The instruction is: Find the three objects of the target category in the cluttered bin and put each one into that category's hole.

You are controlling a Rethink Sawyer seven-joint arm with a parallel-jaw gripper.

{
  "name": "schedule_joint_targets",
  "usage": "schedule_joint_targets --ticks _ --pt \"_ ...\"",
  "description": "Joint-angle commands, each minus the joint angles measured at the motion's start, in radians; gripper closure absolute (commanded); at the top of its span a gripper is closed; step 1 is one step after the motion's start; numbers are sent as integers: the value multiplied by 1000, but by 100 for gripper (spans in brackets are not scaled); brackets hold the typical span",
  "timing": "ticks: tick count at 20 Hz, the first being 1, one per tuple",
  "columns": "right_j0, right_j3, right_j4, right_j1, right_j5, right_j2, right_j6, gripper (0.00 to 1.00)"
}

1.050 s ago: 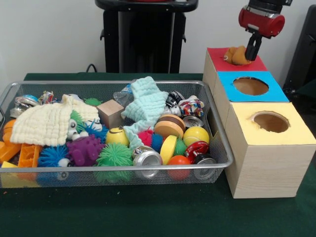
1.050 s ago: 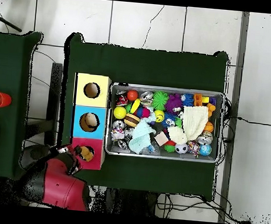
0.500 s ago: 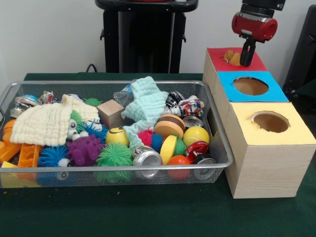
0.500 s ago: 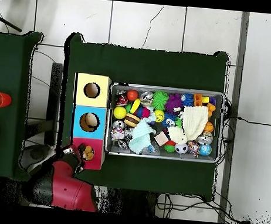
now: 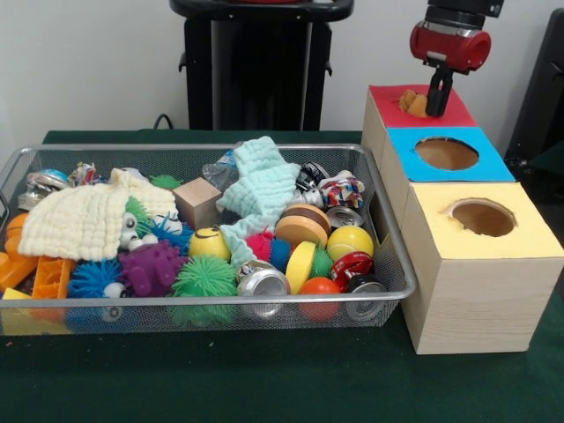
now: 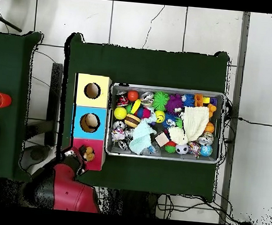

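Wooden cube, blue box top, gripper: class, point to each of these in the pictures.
Wooden cube (image 5: 196, 201): front view, its front face.
Blue box top (image 5: 494, 164): front view, bare corner beside the hole.
Gripper (image 5: 435, 91): front view, its dark tip.

Orange object (image 5: 412, 101) perhaps half-sunk in hole

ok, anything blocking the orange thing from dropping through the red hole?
Nothing visible. The orange thing already sits in the opening of the red box, partly sunk in. The gripper hangs right beside it; no other thing lies on that box top. Whether it is wedged, the views don't show.
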Motion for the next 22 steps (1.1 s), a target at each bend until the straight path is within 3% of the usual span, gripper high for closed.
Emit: schedule_joint_targets --ticks 1,8,22 --pt "-23 97 -22 45 37 55 139 100" --pt "-25 115 -25 24 56 37 128 100" --pt "-92 162 -71 4 -11 76 131 100"
